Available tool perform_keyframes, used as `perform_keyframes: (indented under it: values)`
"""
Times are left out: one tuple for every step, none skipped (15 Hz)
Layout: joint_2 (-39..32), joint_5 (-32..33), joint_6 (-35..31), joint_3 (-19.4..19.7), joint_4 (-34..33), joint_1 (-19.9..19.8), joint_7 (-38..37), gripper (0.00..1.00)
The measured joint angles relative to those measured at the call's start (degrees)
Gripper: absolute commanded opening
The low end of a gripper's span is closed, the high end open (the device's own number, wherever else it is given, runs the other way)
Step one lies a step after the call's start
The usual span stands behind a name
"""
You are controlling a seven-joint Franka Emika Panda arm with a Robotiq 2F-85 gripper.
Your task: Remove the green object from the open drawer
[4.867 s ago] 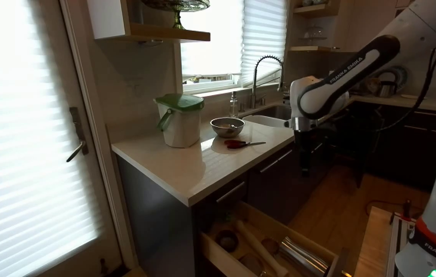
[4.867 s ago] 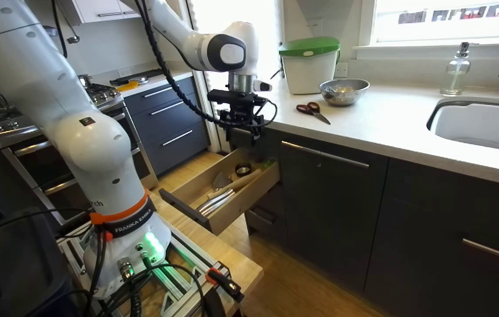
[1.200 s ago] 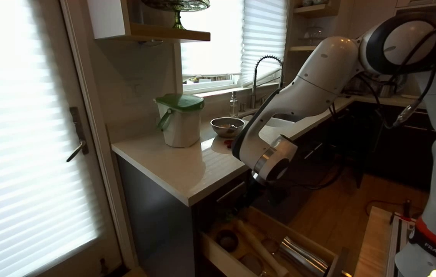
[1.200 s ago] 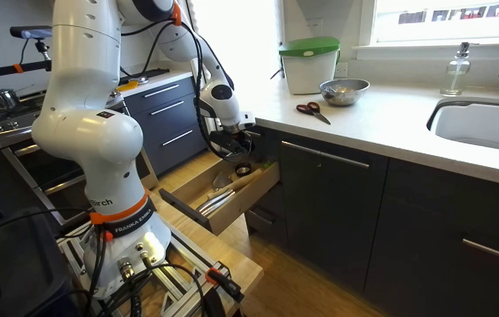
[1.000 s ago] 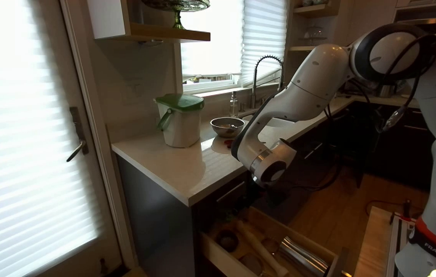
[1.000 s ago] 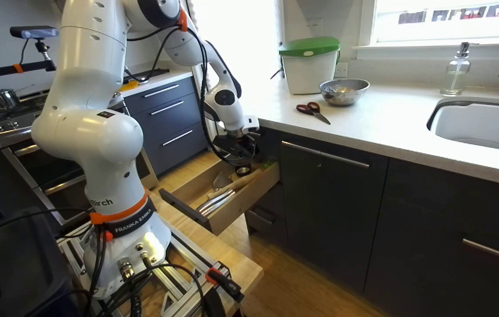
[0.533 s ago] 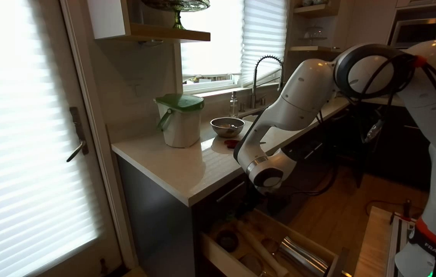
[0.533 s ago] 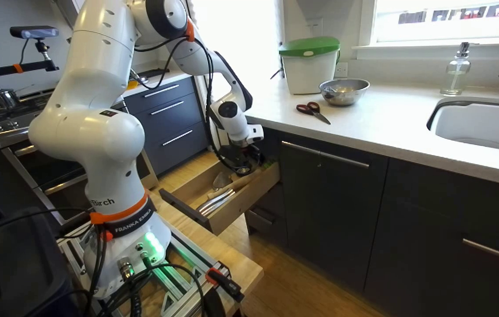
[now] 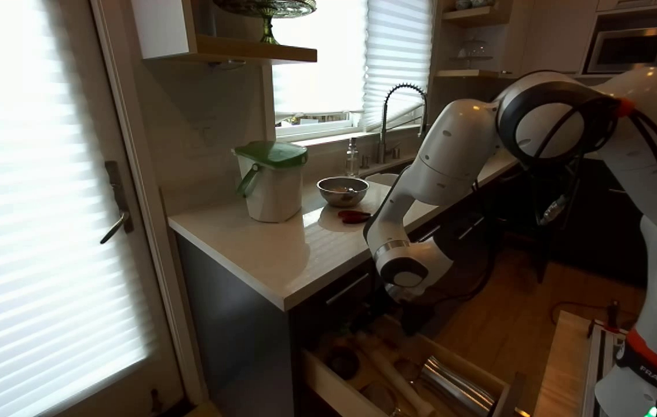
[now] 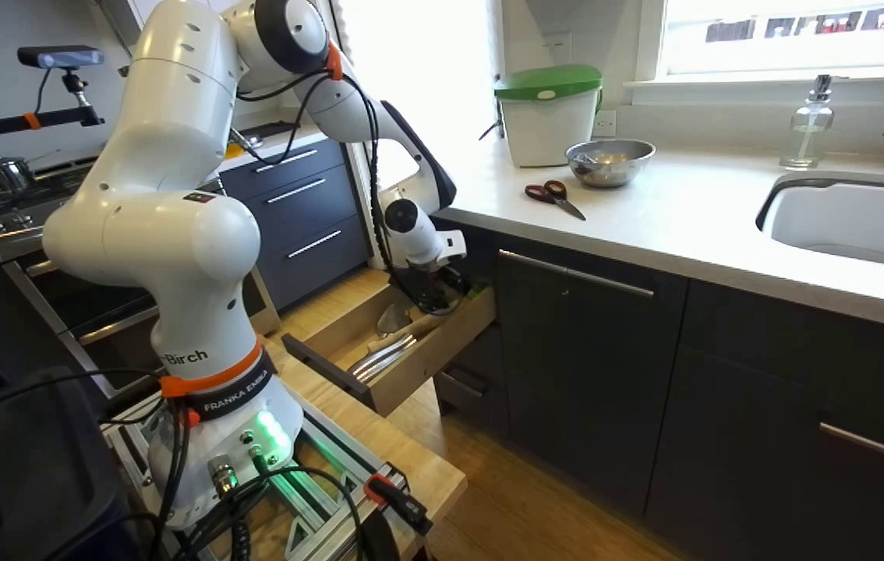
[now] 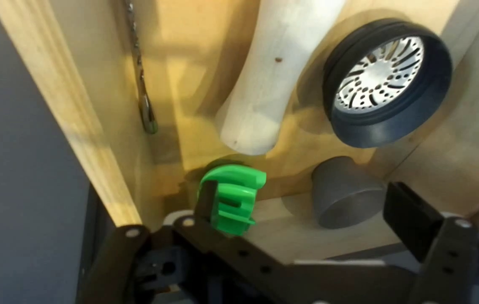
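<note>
The bright green object lies at the inner end of the open wooden drawer, close to the side wall, in the wrist view. Bits of green show behind the gripper in an exterior view. My gripper is wide open and empty, low over the drawer's inner end. In the wrist view its left finger overlaps the green object's left side; I cannot tell whether they touch. The right finger stands far to the right, past a grey cup. The drawer also shows in an exterior view.
A grey cup lies between the fingers in view. A pale wooden rolling pin and a black ring with a metal disc lie beside it. The countertop edge overhangs the drawer. Scissors and a metal bowl stand on the counter.
My arm has swung from high above the drawer down to its inner end. In the last half second the gripper has moved slightly lower. The drawer has not moved.
</note>
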State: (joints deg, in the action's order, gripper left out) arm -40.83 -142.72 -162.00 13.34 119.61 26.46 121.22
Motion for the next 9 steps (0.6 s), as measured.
perform_keyframes:
  values:
    - [-0.11,-2.2,0.61,0.8,0.17,0.68,1.73,1.0]
    - [-0.3,-2.06,1.21,2.24,0.3,1.83,1.44,1.0]
    - [-0.53,-1.82,1.69,4.33,0.26,3.42,0.42,1.0]
    - [-0.72,-1.76,1.98,6.34,0.19,5.03,-0.57,1.0]
    - [-0.92,-1.72,2.28,8.34,0.13,6.71,-1.57,1.0]
    - [-1.1,-1.7,2.48,10.27,0.12,8.47,-2.71,1.0]
    - [-1.32,-1.68,2.53,11.94,0.11,10.17,-3.89,1.0]
    - [-1.61,-1.67,2.54,13.48,0.1,11.89,-5.23,1.0]
    - [-1.95,-1.66,2.54,14.67,0.14,13.48,-6.53,1.0]
